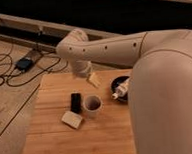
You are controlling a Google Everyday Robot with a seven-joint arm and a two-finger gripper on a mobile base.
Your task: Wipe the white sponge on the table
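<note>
Hovering above the far edge of the table (54,140), about midway along it, with the gripper (94,80) (grip state cannot be told).
Lying flat near the table's middle, nearer the left edge and well apart from the gripper: white sponge (72,119), just beside a black flat object (76,102) and a cup (92,106); by the right edge, a dark bowl (121,83).

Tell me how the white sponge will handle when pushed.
The white sponge looks soft-edged, so it probably squashes and weighs little. Lying flat on the table, it should slide, not roll. The pincer hovers near the far edge.
</note>
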